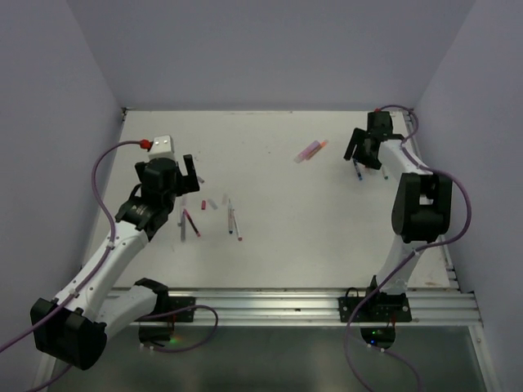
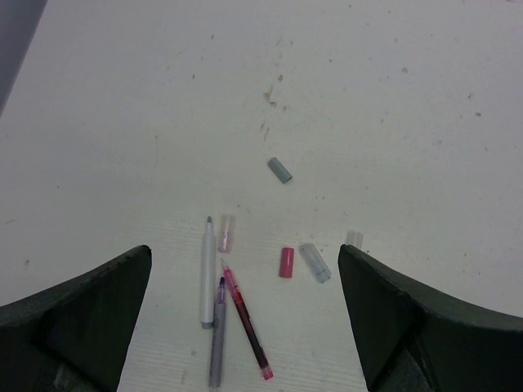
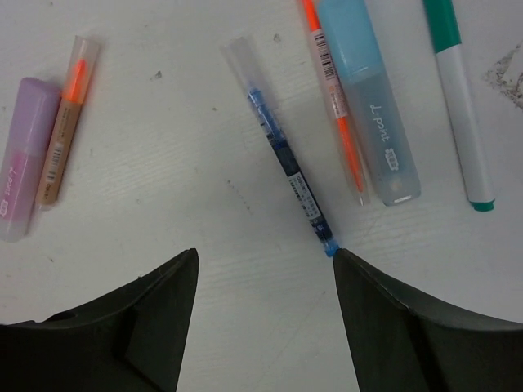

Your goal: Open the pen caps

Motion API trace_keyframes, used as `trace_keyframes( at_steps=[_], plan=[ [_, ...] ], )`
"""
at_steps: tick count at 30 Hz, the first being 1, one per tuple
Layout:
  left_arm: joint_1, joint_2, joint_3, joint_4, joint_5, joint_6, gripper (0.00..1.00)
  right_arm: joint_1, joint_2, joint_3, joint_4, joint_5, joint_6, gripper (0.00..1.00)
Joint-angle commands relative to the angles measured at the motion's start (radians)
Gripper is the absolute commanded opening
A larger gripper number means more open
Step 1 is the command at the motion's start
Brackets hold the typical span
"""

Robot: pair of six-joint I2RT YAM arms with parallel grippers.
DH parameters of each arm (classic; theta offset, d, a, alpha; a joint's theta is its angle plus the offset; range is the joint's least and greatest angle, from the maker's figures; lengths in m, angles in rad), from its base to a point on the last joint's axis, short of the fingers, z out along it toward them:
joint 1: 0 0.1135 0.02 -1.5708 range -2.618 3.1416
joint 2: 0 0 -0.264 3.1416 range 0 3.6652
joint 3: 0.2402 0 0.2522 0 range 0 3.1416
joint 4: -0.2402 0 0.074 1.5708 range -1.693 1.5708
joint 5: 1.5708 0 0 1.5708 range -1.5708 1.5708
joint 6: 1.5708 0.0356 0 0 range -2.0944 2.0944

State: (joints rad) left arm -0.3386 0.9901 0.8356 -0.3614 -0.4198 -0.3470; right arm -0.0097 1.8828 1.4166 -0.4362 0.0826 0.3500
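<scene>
The left jaws stand wide open over the left half of the table (image 1: pixel 270 269) and hold nothing. Under them lie three pens with their caps off: a white pen (image 2: pixel 207 273), a grey pen (image 2: pixel 216 347) and a dark red pen (image 2: pixel 248 325). They lie close together, and their tips point away from the jaws. The red one slants a little. Loose caps lie near them: a clear pink cap (image 2: pixel 226 233) just beside the white pen's tip, a red cap (image 2: pixel 286 262), a light blue cap (image 2: pixel 315 262), a small clear cap (image 2: pixel 354 238), and a grey cap (image 2: pixel 280 170) farther off. Toward the far edge, right of the middle, a purple highlighter (image 3: pixel 20 171) and an orange pen (image 3: pixel 64 135) lie side by side, slanting toward the far right corner. Near that corner lie a blue pen (image 3: pixel 286 155) with its clear cap (image 3: pixel 241 61) on, a second orange pen (image 3: pixel 335 106), a light blue highlighter (image 3: pixel 368 90) and a teal and white marker (image 3: pixel 462 114). The right jaws are open above them and grip nothing. The blue pen's back end is just beside one finger.
</scene>
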Motion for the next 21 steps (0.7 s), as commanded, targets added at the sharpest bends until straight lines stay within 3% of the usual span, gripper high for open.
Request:
trace_keyframes(
  at_steps=[1, 6, 13, 21],
  plan=[
    [0.009, 0.001, -0.003, 0.035, -0.022, 0.032, 1.0, -0.027, 0.051, 0.105, -0.064, -0.044, -0.072, 0.71],
    [0.009, -0.002, -0.003, 0.033, -0.054, 0.04, 1.0, -0.052, 0.128, 0.162, -0.081, -0.049, -0.117, 0.68],
    [0.009, 0.002, -0.003, 0.035, -0.056, 0.045, 1.0, -0.053, 0.174, 0.179, -0.088, -0.112, -0.148, 0.54],
    [0.01, -0.005, -0.006, 0.033, -0.07, 0.049, 1.0, -0.053, 0.202, 0.148, -0.072, -0.107, -0.152, 0.51]
  ],
)
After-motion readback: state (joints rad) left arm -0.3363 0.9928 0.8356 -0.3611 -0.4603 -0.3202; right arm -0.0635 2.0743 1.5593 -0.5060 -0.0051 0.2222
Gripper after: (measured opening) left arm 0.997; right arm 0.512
